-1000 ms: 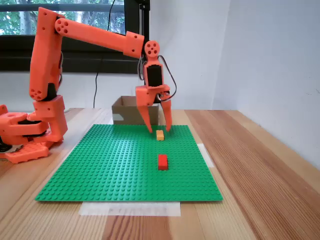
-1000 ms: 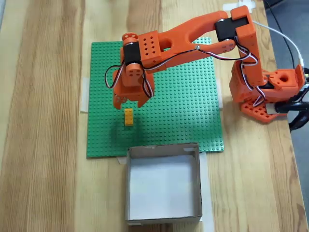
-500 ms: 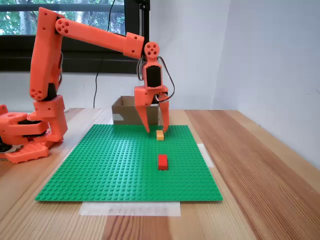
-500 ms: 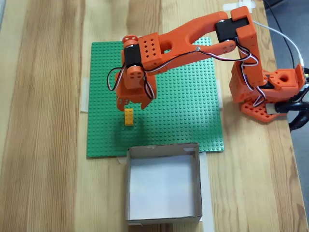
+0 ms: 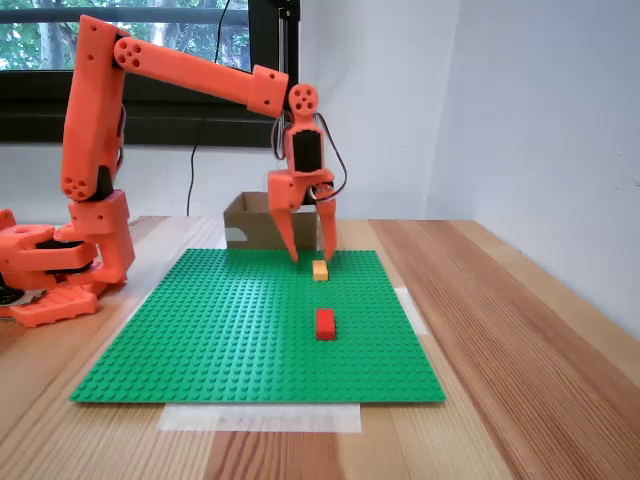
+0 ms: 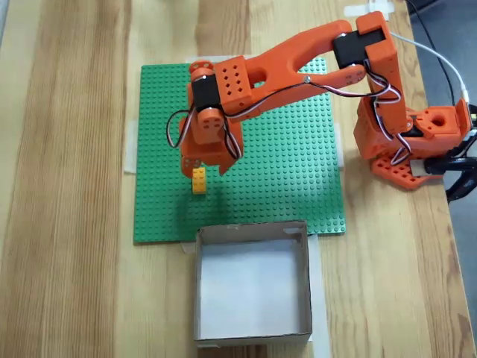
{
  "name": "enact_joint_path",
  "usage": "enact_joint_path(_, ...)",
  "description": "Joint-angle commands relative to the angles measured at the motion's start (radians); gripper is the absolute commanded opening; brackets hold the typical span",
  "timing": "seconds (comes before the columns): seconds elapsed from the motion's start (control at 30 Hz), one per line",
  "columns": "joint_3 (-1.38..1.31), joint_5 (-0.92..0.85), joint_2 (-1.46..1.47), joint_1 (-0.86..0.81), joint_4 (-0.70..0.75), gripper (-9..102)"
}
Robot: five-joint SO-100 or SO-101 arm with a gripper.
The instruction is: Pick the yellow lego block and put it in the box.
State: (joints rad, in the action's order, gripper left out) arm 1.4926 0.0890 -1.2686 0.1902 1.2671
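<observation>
- Wooden table (image 5: 520, 330), light planks with visible grain, running up to a white wall in a fixed view.
- Green studded baseplate (image 6: 291, 171) flat on the table, edges held with pale tape strips (image 5: 260, 417).
- Brown cardboard box (image 6: 253, 332) on the table, just beside one baseplate edge, touching or nearly so; open top, pale inside.
- Orange arm base (image 6: 417, 142) on the table beside an adjacent baseplate edge.
- Black cable (image 6: 447, 60) across the table corner near the base.
</observation>
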Motion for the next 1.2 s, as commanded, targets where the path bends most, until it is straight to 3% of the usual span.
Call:
enact_joint_path(0.0, -0.009, 0.008, -0.005, 0.003, -0.008, 21)
enact_joint_path(1.17, -0.04, 0.0, 0.038, -0.043, -0.037, 23)
